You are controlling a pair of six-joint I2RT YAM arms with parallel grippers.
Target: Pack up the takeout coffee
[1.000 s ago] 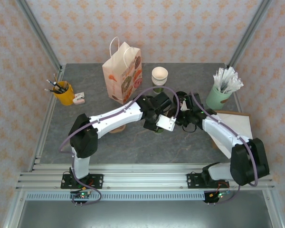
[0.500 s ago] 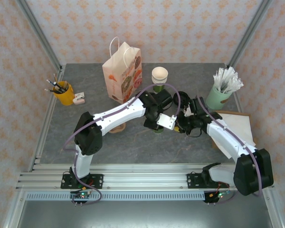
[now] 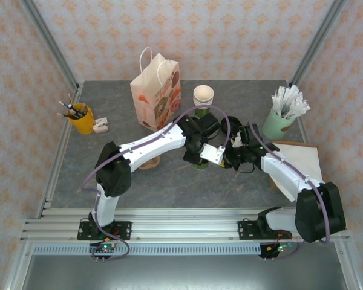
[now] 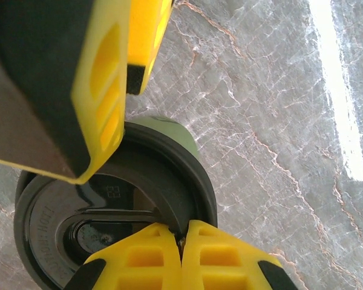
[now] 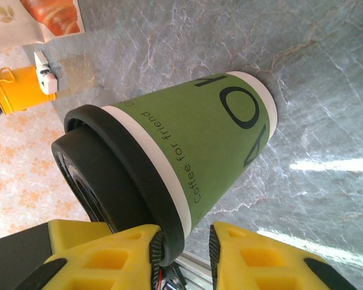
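Note:
The takeout coffee (image 5: 193, 139) is a dark-green paper cup with a black lid (image 5: 109, 175), standing on the grey table at mid-table. In the top view only a sliver of the cup (image 3: 201, 165) shows under my left gripper (image 3: 198, 157). My left gripper (image 4: 183, 237) is shut, pinching the raised rim of the lid (image 4: 109, 205) from above. My right gripper (image 5: 181, 248) is at the cup's right side, jaws apart around the lid's edge. Its left pad touches the lid and its right pad stands off it. One of its yellow fingers (image 4: 103, 90) also crosses the left wrist view.
A paper bag (image 3: 156, 93) stands at the back, with a stack of lidless cups (image 3: 203, 96) to its right. A mint cup of white sticks (image 3: 279, 124) and a flat board (image 3: 302, 154) are on the right. A yellow pen cup (image 3: 81, 118) is at the left.
My right gripper has moved slightly toward the front. The left arm's elbow has shifted slightly, while its gripper stays pinched on the lid.

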